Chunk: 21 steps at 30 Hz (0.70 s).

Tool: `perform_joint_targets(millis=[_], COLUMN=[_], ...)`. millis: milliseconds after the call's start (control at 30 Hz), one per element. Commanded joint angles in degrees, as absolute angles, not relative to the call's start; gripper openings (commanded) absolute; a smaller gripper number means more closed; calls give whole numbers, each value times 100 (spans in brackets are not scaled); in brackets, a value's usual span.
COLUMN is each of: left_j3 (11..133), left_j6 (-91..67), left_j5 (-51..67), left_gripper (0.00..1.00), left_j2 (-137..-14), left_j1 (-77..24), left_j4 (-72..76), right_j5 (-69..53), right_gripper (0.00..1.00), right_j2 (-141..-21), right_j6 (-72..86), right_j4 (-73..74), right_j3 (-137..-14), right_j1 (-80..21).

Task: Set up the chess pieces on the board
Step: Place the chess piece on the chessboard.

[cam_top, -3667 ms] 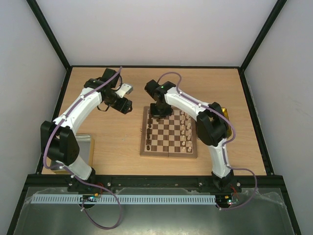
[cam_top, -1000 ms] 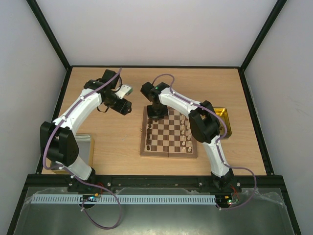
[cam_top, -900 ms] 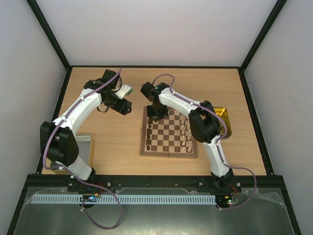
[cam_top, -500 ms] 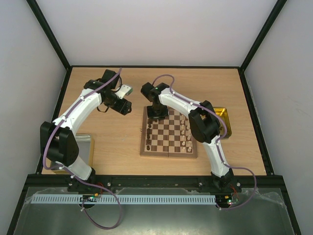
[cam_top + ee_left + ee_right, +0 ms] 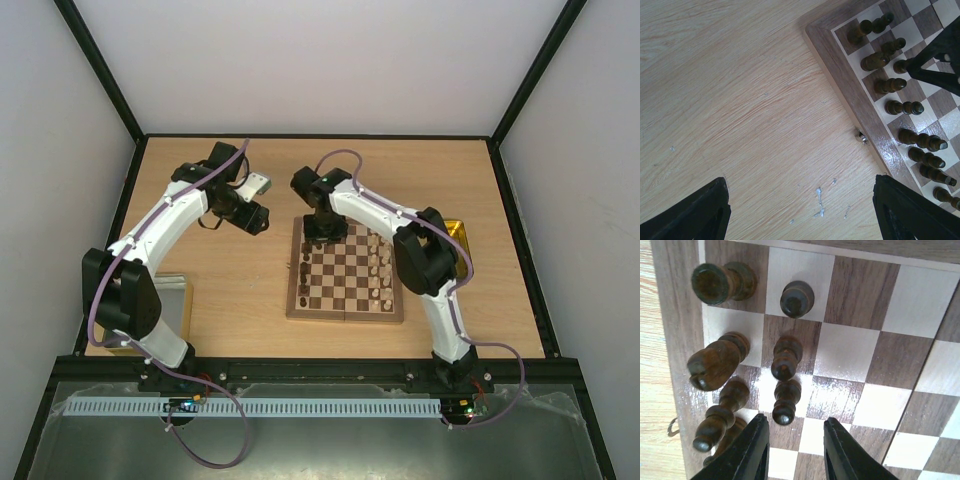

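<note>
Your right hand (image 5: 796,437) hangs fingers-down over the square wooden chessboard (image 5: 346,275) with its dark brown and cream squares. It is over the board's corner on your left side, away from the arm bases. Its two black fingers (image 5: 747,452) stand a narrow gap apart with nothing between them; only bare squares show through the gap. Just ahead of the left finger stand three small round-headed dark brown wooden chessmen (image 5: 785,357) in a line, the nearest almost at that fingertip. Further to that side, along the board's border, stand taller dark ones, with a flat-topped one (image 5: 715,282) on the corner square.

Your left hand (image 5: 800,200) hovers over the pale wooden desk (image 5: 740,110), its fingers spread wide and holding nothing. The board lies ahead of it and to its right, apart from it, showing its bordered edge and a row of dark men. A small metal catch (image 5: 861,138) on the board's rim sits ahead of the right finger.

From above, pale cream wooden chessmen (image 5: 380,265) line the opposite side of the board, toward the right arm's elbow. A shiny yellow rectangular tray (image 5: 462,232) shows partly behind that elbow.
</note>
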State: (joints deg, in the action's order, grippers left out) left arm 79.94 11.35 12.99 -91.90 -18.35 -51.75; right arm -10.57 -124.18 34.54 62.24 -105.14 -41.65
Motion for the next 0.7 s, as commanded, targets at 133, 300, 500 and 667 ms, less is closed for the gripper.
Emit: perform_joint_targets(millis=[133,300,500,667], left_j3=[7999,8006,8016,8066], left_j6=[1149,1145,1145,1151], left_j5=[1286,1268,1290,1350], left_gripper=[79,78,79,78], left_j2=[-9035,-9010,-9008,-9084], left_j1=[-1814,-1817,-1818,-1819], left_j4=[-5246,-5243,-5245,-5260], right_j5=[-1044,-837,82,263], right_gripper=[29,30,29,29], right_j2=[-12084,-11729,-10593,-9439], right_j6=[3575,3612,3817,4053], right_j4=[6213,6338,6337,5927], right_j3=[-10542,-10478,-9242,-7728], right_j1=[-4192,-3976,-2959,-1818])
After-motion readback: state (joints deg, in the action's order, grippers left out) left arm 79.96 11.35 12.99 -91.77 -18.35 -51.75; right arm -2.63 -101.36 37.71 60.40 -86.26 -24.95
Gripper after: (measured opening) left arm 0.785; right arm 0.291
